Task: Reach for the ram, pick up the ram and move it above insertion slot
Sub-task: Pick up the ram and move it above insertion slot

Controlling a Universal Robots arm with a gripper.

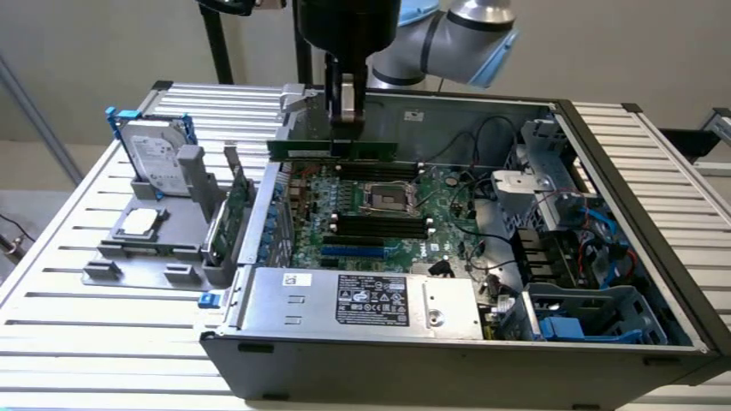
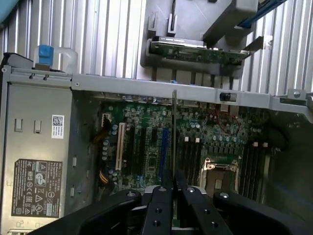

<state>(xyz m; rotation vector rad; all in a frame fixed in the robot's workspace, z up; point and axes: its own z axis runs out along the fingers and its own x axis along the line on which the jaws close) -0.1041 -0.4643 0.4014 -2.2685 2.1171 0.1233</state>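
The gripper [image 1: 345,128] is clenched on the ram [image 1: 334,147], upper middle of the exterior view. The ram hangs level above the motherboard [image 1: 383,218] inside the open case [image 1: 594,171].

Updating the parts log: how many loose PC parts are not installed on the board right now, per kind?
ram, one held in the gripper over the motherboard, one in the grey holder: 2
hard drive, upright in the grey holder: 1
expansion card, standing in the same holder: 1
silver square chip, flat on the holder: 1
Total: 5
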